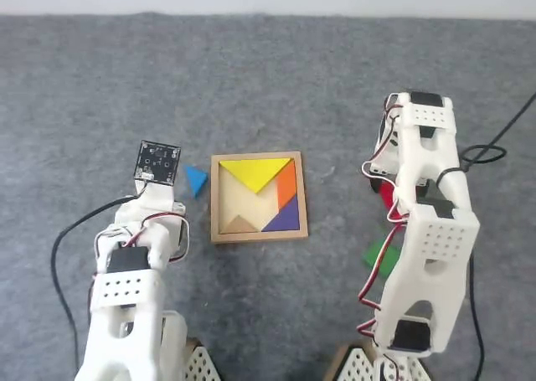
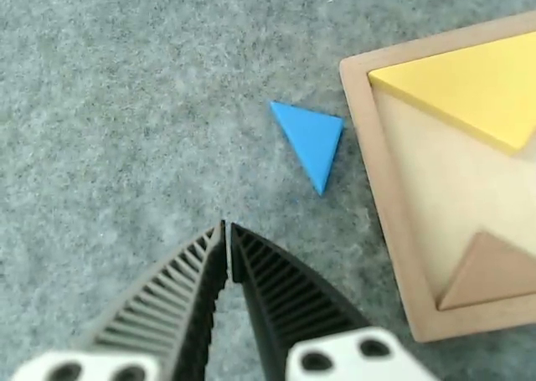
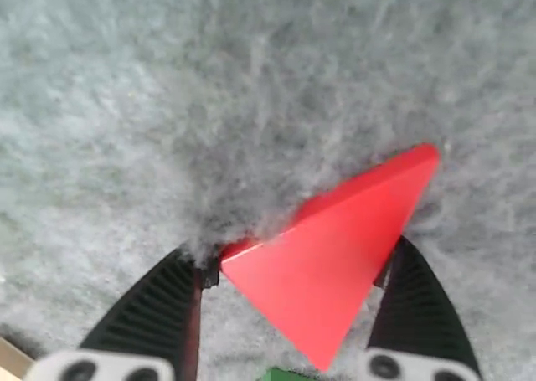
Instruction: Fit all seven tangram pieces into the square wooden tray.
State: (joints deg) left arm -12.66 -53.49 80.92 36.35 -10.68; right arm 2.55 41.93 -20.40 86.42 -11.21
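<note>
The square wooden tray (image 1: 216, 198) lies mid-table and holds a yellow triangle (image 1: 254, 173), an orange piece (image 1: 287, 184), a purple piece (image 1: 284, 218) and a tan triangle (image 1: 241, 224). A small blue triangle (image 1: 195, 180) rests on the carpet just left of the tray. In the left wrist view my left gripper (image 2: 226, 229) is shut and empty, a short way from the blue triangle (image 2: 311, 141) and the tray's corner (image 2: 362, 121). My right gripper (image 3: 300, 254) is shut on a red triangle (image 3: 331, 264), right of the tray, where the red (image 1: 386, 195) peeks from under the arm.
A green piece (image 1: 373, 254) lies on the carpet beside the right arm, nearer the front than the red triangle; a sliver of it (image 3: 289, 374) shows in the right wrist view. Grey carpet covers the table. A black cable (image 1: 490, 151) trails at the far right.
</note>
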